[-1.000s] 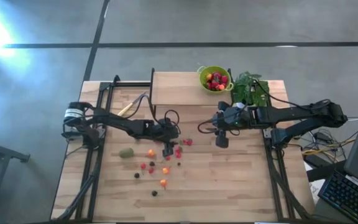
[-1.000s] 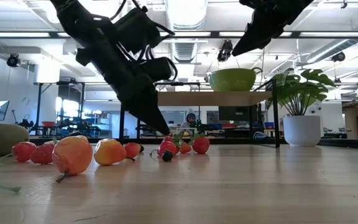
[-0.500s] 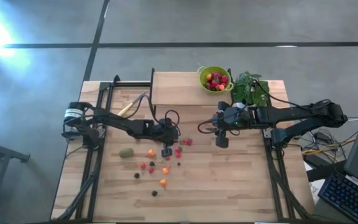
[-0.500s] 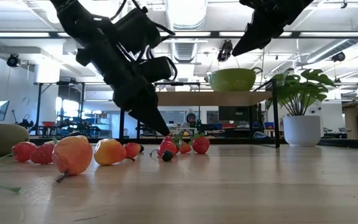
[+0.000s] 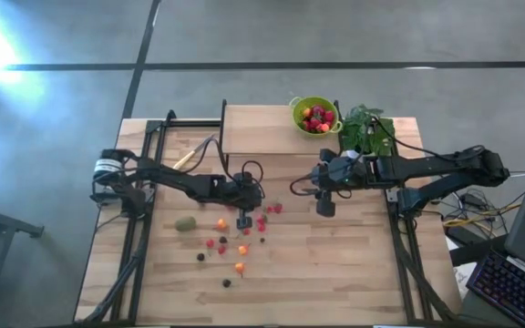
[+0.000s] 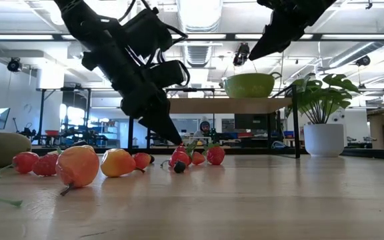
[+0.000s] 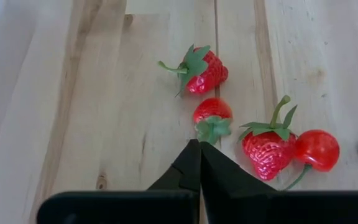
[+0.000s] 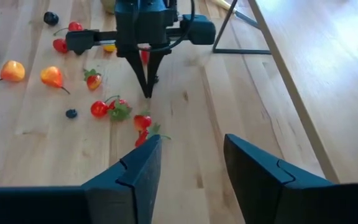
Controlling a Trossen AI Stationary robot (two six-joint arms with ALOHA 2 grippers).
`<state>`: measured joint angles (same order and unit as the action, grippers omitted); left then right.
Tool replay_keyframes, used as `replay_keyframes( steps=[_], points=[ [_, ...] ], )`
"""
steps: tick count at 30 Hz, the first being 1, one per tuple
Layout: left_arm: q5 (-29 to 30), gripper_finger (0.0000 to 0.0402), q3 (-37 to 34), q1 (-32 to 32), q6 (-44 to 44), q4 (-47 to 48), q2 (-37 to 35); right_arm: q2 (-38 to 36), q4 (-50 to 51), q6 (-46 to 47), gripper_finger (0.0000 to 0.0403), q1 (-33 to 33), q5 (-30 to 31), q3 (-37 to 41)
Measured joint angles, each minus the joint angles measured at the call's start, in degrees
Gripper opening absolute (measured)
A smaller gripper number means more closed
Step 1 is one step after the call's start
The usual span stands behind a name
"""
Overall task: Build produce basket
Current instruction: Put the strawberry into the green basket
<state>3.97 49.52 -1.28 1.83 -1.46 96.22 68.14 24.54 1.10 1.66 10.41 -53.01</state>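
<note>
The produce basket [image 5: 315,115], a small round lime-green colander, stood upright on the raised wooden board at the far side of the table, already holding a heap of red berries. The rest of the produce lay scattered well apart from the basket, on the table's nearer half: small strawberries [image 7: 202,69], orange fruits [image 5: 221,223] and dark berries [image 5: 227,282] lying loose. The brownish-green oval kiwi [image 5: 185,223] lay at the left edge of that scatter, just beside an orange fruit.
</note>
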Motion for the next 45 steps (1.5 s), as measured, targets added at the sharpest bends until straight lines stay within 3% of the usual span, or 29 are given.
replay_keyframes(
  steps=[16, 26, 36, 45],
  points=[
    [-0.2, 0.0001, 9.0, 0.9, -4.9, 1.0, -0.8, 0.0, -11.5, 2.8, 0.0160, 4.8, -3.2, 5.8],
    [-0.2, 0.0001, 10.6, 1.3, -9.9, -0.7, -0.8, 1.3, -14.7, 5.0, 0.0219, 4.8, -3.0, 9.2],
    [-0.2, 0.0001, 10.9, 1.7, -14.6, -5.6, -0.8, 11.3, -20.3, 2.0, 0.0262, 5.0, -3.0, 9.3],
    [-0.4, 0.0001, 10.9, 1.8, -14.5, -6.1, -0.8, 14.4, -23.3, 0.2, 0.0234, 5.0, -2.7, 9.3]
  ],
)
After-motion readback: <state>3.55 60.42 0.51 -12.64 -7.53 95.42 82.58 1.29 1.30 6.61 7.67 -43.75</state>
